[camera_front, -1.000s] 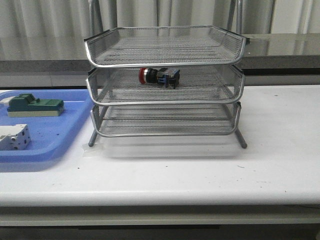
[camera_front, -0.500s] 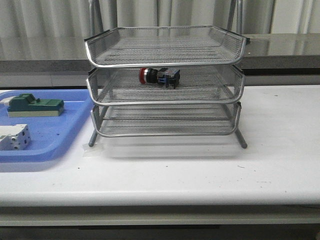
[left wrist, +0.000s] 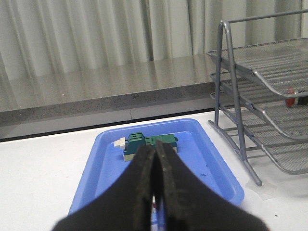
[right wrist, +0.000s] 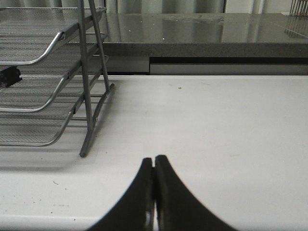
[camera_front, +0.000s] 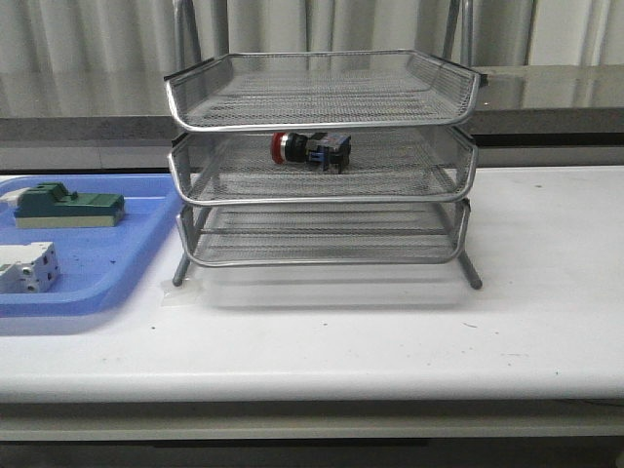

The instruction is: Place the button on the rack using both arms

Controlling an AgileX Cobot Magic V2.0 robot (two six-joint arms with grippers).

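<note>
Black and empty, the left end effector is pressed closed above the blue tray; the right end effector is likewise closed over bare white counter. Beyond them, the button lies on its side in the rack's middle tier.

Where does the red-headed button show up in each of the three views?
Front view: the button lies in the middle tier of the rack, left of center.
Left wrist view: its red head and part of its dark body peek out at the right edge.
Right wrist view: a dark end at the left edge.
Shared landmark: the rack.
</note>
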